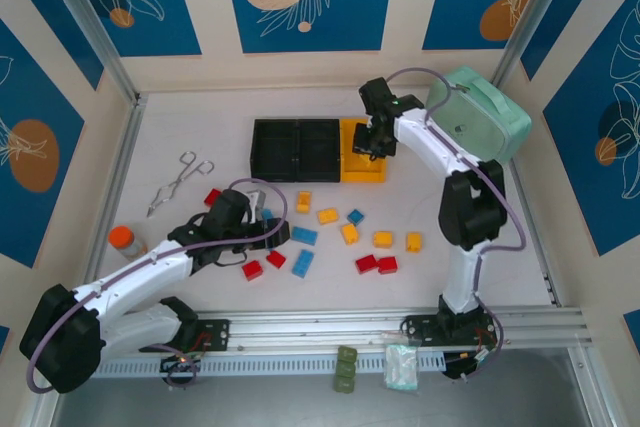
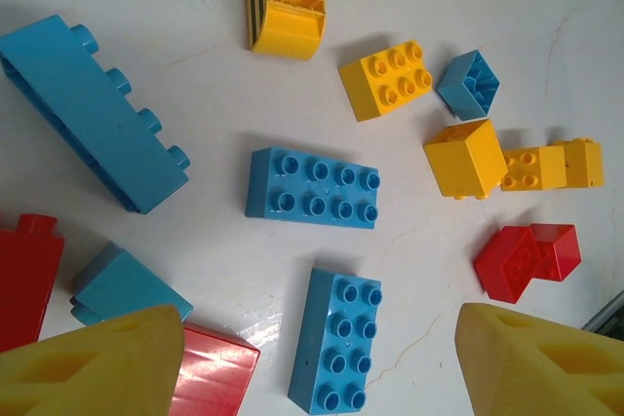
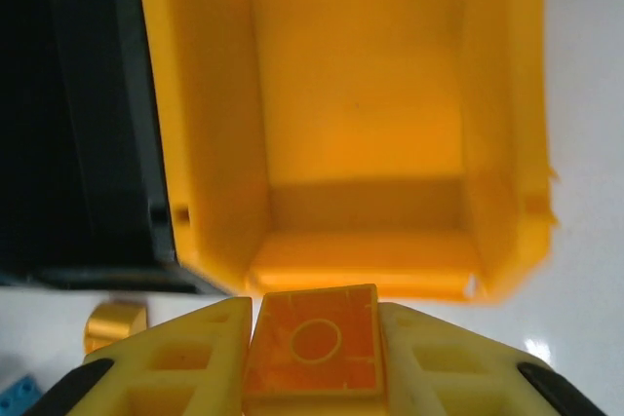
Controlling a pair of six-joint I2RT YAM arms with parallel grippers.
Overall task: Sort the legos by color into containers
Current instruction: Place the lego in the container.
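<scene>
I have the right pincer (image 3: 314, 362) pinching a yellow-orange brick (image 3: 314, 348) between both fingers, its hollow underside facing the wrist camera at the bottom centre of that frame; the yellow bin (image 3: 205, 143) opens just above it and takes up most of the upper frame, with a black bin (image 3: 68, 114) joined to it along the left edge.

From overhead, that pincer sits over the yellow bin at the upper middle of the frame; the two black bins (image 1: 297, 142) run on from it toward the left of the picture; a mint-green case (image 1: 480, 112) lies at the upper right.

The left pincer (image 1: 258, 209) is spread wide and grips nothing; it hangs low over the white table (image 1: 190, 117) left of centre, at the edge of the loose bricks (image 1: 383, 239), which are scattered red, blue and yellow across the middle of the frame, the nearest close to the bins.

In the left wrist view its yellow fingers (image 2: 97, 362) fill the two lower corners; an eight-stud blue brick (image 2: 336, 353) lies on the table between them; a second blue brick (image 2: 312, 187) sits at centre and a long blue one (image 2: 93, 114) at the upper left; yellow pieces (image 2: 385, 80) and a red pair (image 2: 526, 260) lie toward the right; whether the fingers touch anything I cannot tell.
</scene>
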